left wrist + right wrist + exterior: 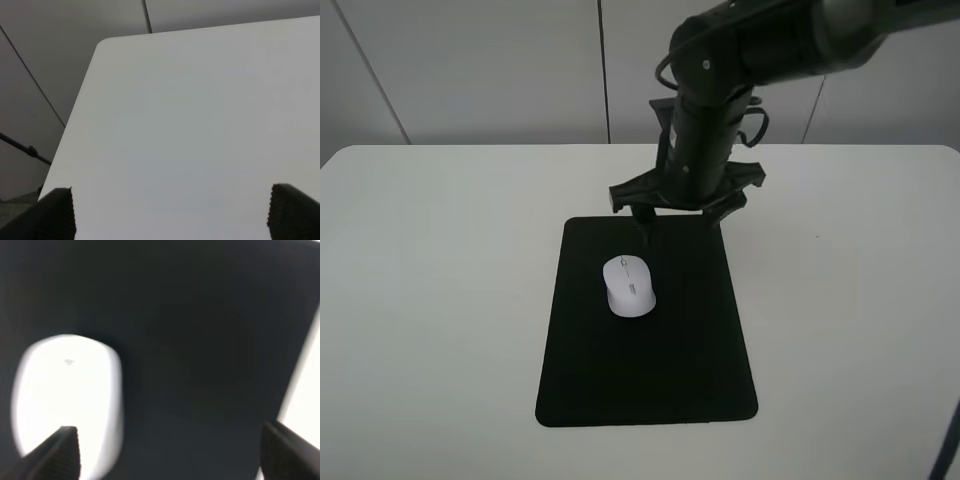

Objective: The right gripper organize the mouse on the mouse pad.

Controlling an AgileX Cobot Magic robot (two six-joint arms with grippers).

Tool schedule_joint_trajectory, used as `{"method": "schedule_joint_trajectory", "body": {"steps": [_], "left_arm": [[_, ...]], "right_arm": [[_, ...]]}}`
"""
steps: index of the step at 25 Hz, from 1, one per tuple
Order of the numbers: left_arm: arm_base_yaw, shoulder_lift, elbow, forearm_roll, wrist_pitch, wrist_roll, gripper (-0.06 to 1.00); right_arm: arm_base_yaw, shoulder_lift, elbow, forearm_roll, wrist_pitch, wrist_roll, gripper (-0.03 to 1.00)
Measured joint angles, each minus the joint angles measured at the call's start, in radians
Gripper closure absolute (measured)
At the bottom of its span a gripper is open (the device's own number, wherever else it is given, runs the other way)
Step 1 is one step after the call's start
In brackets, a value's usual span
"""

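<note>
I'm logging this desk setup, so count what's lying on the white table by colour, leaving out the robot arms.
White: 1, the mouse
Black: 1, the mouse pad, lying under the mouse
Total: 2

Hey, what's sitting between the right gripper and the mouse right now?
Nothing but bare mouse pad. In the exterior high view, the right gripper hangs open just beyond the mouse's far end, with only black pad between them.
</note>
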Motion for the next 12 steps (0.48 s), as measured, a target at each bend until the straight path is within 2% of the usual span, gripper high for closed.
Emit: {"method": "schedule_joint_trajectory", "body": {"steps": [7, 12], "left_arm": [[0.0, 0.0, 0.0, 0.001, 0.0, 0.0, 0.16], [0.0, 0.0, 0.0, 0.001, 0.0, 0.0, 0.16]], "right_arm": [[-0.28, -0.253, 0.277, 0.02, -0.048, -0.081, 0.25], [-0.481, -0.465, 0.455, 0.003, -0.057, -0.09, 0.25]]}}
